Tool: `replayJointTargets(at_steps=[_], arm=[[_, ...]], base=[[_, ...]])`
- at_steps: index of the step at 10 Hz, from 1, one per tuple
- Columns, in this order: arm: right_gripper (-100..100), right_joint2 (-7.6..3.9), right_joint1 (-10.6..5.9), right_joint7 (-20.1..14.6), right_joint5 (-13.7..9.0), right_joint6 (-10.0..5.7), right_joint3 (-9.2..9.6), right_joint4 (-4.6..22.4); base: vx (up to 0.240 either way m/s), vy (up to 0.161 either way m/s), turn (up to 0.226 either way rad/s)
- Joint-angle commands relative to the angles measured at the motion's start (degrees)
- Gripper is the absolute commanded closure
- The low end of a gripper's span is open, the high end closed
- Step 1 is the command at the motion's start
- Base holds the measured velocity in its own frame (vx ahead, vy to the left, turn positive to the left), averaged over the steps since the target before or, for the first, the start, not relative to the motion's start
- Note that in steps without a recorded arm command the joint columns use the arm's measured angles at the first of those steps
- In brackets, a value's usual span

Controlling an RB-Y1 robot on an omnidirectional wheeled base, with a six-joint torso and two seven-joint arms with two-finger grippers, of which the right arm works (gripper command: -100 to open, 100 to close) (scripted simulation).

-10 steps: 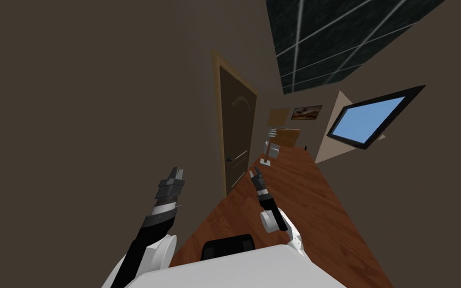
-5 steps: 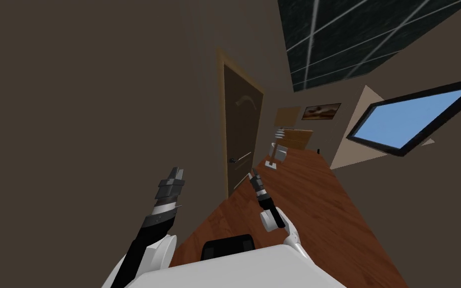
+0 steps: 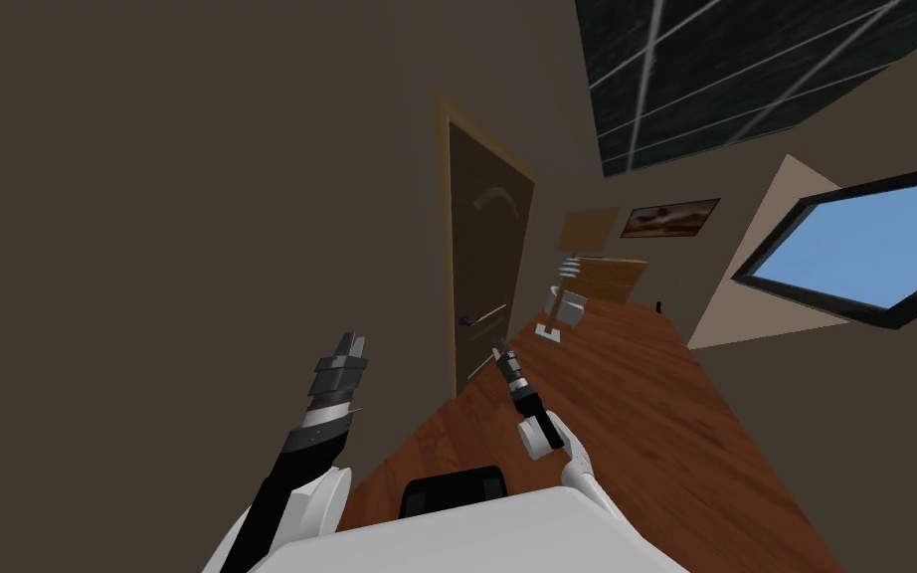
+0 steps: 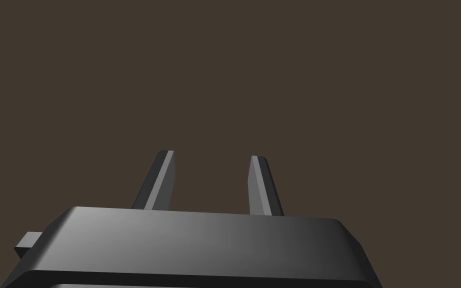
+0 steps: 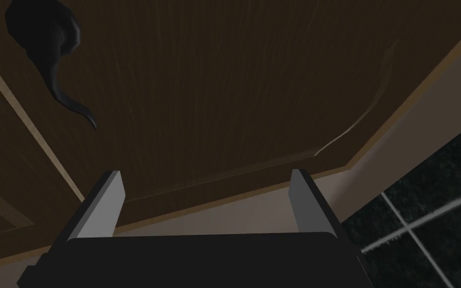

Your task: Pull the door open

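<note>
Brown walls and a reddish plank floor surround the closed dark brown panelled door (image 3: 481,269) in its pale frame. Its black curved lever handle (image 5: 49,40) lies ahead of the nearer right gripper (image 5: 204,172). It is offset to that gripper's left, outside the widely parted blades. The left gripper (image 4: 212,155) is narrowly parted and held empty, facing the wall.

Dark brown wood-grain door (image 3: 486,259) is sitting shut in its light tan frame (image 3: 445,249), near the centre; black curved lever handle (image 3: 466,321) is projecting at its near edge.
</note>
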Motion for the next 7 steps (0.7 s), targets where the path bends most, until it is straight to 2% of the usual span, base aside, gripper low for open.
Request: replayJointTargets(at_steps=[1, 2, 3, 4, 7], arm=[[-100, -0.85, -1.20, -0.6, 0.0, -0.39, 0.35, 2.9], [-100, -1.39, -2.16, -0.9, 0.1, -0.76, 0.71, 4.6], [-100, -1.39, -2.16, -0.9, 0.1, -0.76, 0.71, 5.2], [-100, -1.91, -3.09, -1.2, 0.1, -1.11, 1.06, 7.4], [-100, -3.44, -5.80, -2.2, 0.3, -2.16, 2.07, 13.7]], base=[[0.033, -0.065, 0.144], [0.040, -0.082, 0.221], [0.035, -0.057, 0.065], [0.031, -0.046, 0.103], [0.050, -0.087, 0.213]])
